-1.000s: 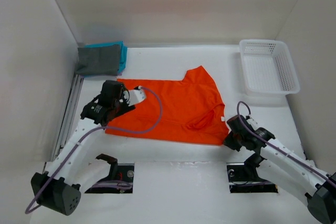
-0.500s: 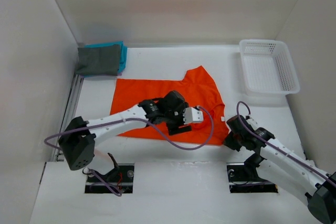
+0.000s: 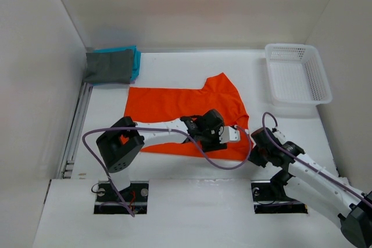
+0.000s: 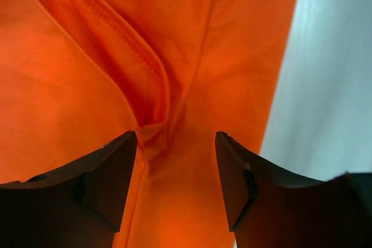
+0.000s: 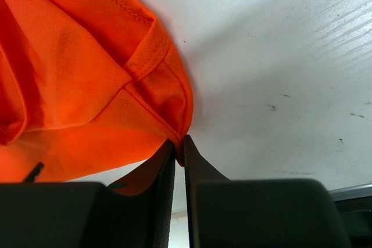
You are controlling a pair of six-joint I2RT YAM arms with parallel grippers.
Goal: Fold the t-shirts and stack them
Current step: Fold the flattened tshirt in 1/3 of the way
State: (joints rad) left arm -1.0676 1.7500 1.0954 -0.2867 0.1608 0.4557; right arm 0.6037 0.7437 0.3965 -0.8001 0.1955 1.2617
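Observation:
The bright orange t-shirt (image 3: 186,111) lies spread on the white table (image 3: 192,175), partly folded. My left gripper (image 3: 229,135) is open just above its near right part; in the left wrist view it (image 4: 176,137) hangs over a seam fold of the orange cloth (image 4: 87,85). My right gripper (image 3: 254,150) is shut on the shirt's near right corner; in the right wrist view it (image 5: 179,146) pinches the hem of the orange shirt (image 5: 75,74). A folded dark grey shirt (image 3: 107,66) lies on a teal one (image 3: 135,56) at the back left. The lavender shirt is out of view.
A white mesh basket (image 3: 297,74) stands at the back right. A metal rail (image 3: 77,123) runs along the left side. White walls enclose the table.
My left arm has swung from the shirt's left edge across to its near right part, close to the right gripper. The right arm has not moved.

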